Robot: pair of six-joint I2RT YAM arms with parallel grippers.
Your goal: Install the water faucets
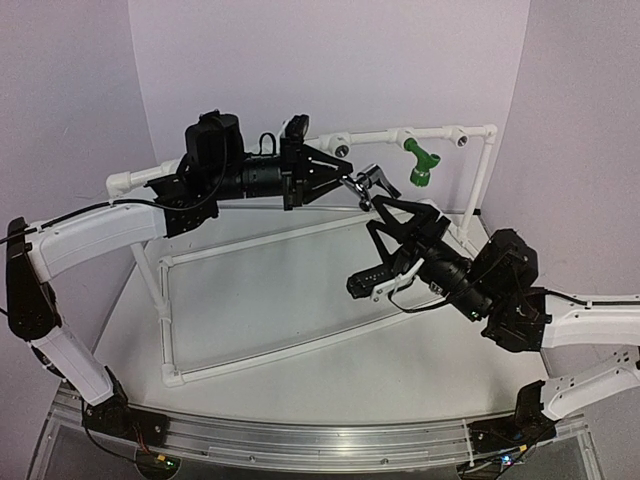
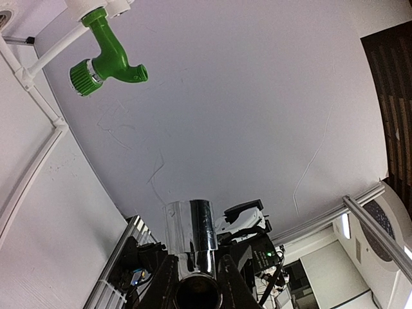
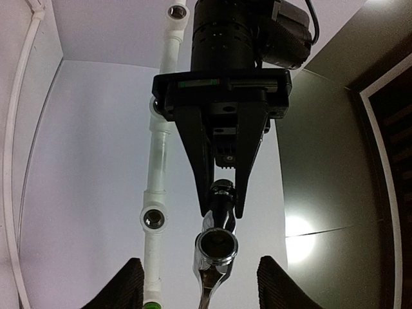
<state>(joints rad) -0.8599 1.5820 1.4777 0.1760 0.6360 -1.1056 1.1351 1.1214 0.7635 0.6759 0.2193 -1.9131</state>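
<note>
**Chrome tap hanging between two tools, end-on to the right one**

The shiny silver chrome metal faucet with the little lever handle (image 1: 365, 181) is sitting in mid-air above the white tabletop (image 1: 300, 370), just near of the far rail of the white plastic pipe frame (image 1: 385, 134). Its long axis is running out of the left tool (image 1: 348, 182) and slanting right and slightly near, so that one round open end is facing straight into the right wrist view. Which end carries the thread I cannot tell.

The left tool is clamping the chrome faucet by its far-left part, fingers pinched tight on the metal. The right tool (image 1: 377, 204) is coming at it from the near right, almost nose to nose with the left one. Its two black fingers are standing apart on either side of the faucet's free end, with a clear gap on each side and nothing held.

This looks like a handover or a regrip. What the coming move turns on is that the right tool is lined up along the faucet's axis, so its fingers would be squeezing across the body.

The empty white pipe fitting with the round dark hole (image 1: 342, 150) is lying just beyond the left tool, on the far side, nearer to the left arm than to the right. Further right on the same rail, the bright green plastic faucet (image 1: 420, 163) is already hanging from its fitting, spout down.
</note>
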